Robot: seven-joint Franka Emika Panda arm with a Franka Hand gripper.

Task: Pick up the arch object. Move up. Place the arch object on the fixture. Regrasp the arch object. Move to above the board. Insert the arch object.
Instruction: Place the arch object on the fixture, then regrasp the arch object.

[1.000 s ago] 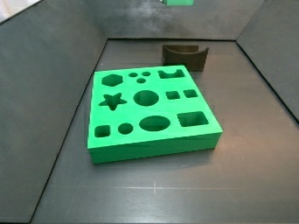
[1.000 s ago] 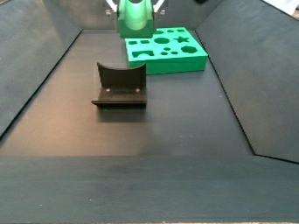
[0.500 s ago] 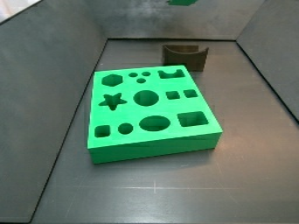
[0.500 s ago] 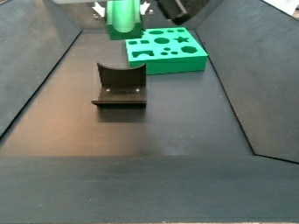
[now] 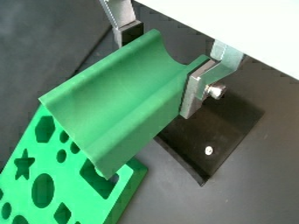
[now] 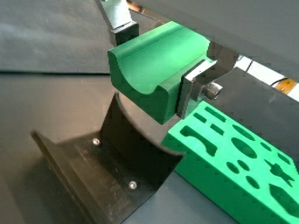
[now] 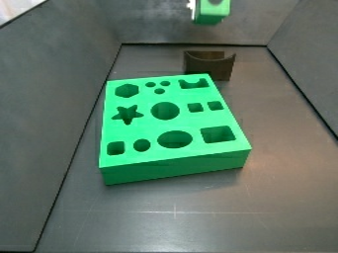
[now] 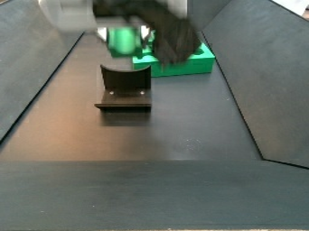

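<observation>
Gripper (image 5: pixel 163 63) clamped on the arch object (image 5: pixel 122 101), plates tight on its long sides | piece held aloft above the fixture (image 7: pixel 211 62), at 12 o'clock of the board (image 7: pixel 176 124) in a side view | risk: descending off-centre would let the piece tip off the fixture's curved seat.

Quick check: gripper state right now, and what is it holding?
Gripper: shut on the arch object, silver fingers clamped on its two long sides, held in the air above the fixture, near the board.
</observation>
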